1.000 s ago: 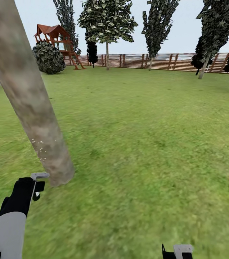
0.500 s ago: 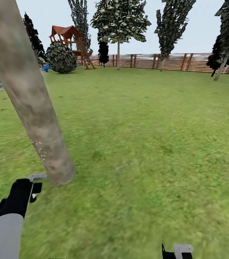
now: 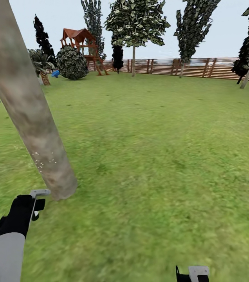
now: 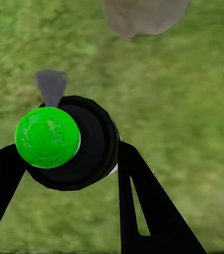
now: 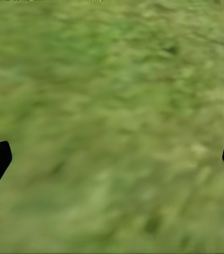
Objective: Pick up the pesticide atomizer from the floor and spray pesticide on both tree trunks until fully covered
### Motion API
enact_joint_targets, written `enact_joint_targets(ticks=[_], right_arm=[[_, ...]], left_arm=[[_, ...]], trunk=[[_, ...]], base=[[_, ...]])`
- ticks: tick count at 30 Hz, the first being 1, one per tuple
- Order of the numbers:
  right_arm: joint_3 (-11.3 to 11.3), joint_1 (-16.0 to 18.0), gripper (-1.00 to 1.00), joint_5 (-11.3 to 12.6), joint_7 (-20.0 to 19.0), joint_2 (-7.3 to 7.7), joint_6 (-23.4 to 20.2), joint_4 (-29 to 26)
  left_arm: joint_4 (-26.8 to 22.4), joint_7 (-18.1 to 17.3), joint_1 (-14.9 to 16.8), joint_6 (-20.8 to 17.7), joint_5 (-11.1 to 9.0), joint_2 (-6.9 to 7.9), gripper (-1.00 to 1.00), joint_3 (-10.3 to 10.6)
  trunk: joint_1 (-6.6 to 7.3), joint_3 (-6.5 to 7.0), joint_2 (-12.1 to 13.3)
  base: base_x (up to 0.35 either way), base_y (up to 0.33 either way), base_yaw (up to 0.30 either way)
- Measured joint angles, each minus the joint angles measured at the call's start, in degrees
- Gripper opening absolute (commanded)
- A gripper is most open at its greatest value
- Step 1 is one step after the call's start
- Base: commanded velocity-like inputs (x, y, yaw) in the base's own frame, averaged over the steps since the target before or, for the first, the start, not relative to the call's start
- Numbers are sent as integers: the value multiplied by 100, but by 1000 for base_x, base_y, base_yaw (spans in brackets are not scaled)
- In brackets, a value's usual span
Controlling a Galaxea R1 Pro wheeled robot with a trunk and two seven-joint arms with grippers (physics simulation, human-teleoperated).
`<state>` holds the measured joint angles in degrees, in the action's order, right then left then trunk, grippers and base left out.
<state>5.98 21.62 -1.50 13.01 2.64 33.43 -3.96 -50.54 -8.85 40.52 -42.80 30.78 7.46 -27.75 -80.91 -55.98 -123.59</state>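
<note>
On the green lawn (image 3: 159, 156) of the fenced garden: one thick tree trunk (image 3: 26, 105), mottled beige-grey bark, leaning, base near the left gripper (image 3: 36, 203). Fine white pesticide specks (image 3: 44, 160) dot its lower part. Left gripper: black fingers (image 4: 143, 206) closed around a black pesticide atomizer with green round cap and grey nozzle (image 4: 64, 140), nozzle toward the trunk base. Right gripper (image 5: 112, 159): fingers spread wide, holding nothing, over grass. Far edge: brown slatted fence (image 3: 195, 67), red-roofed wooden playhouse (image 3: 81, 47).
</note>
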Motion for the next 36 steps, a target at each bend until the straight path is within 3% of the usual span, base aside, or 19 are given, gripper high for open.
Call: enact_joint_targets(ticks=[4, 7, 11, 15, 19, 30, 36], right_arm=[[-6, 0, 100, 3, 5, 6, 4, -4], [-9, 0, 100, 9, 8, 9, 6, -8], [-10, 0, 100, 9, 9, 14, 6, -4], [-9, 0, 100, 1, 1, 17, 6, 0], [-4, 0, 100, 0, -5, 10, -3, -4], [-1, 0, 100, 5, 0, 9, -3, -9], [-1, 0, 100, 7, 0, 9, -3, -9]], left_arm=[[149, -3, -1, 84, -93, -23, -100, -13], [631, -1, -2, 667, -87, -26, -100, -20], [789, 27, 7, 952, -51, 1, -100, -25], [826, 218, 127, 789, -38, -64, -100, 69], [938, 175, 627, 290, -28, 25, -100, 101], [867, 150, 599, 252, -4, 53, -100, 173], [911, 149, 584, 284, 6, 65, -100, 173]], trunk=[[0, 0, 0], [0, 0, 0], [0, 0, 0], [0, 0, 0], [0, 0, 0], [0, 0, 0], [0, 0, 0]], base=[[256, -102, 274], [245, -8, 241], [33, -1, 46], [0, 0, 1], [0, 0, 0], [222, 174, 2], [15, 13, 237]])
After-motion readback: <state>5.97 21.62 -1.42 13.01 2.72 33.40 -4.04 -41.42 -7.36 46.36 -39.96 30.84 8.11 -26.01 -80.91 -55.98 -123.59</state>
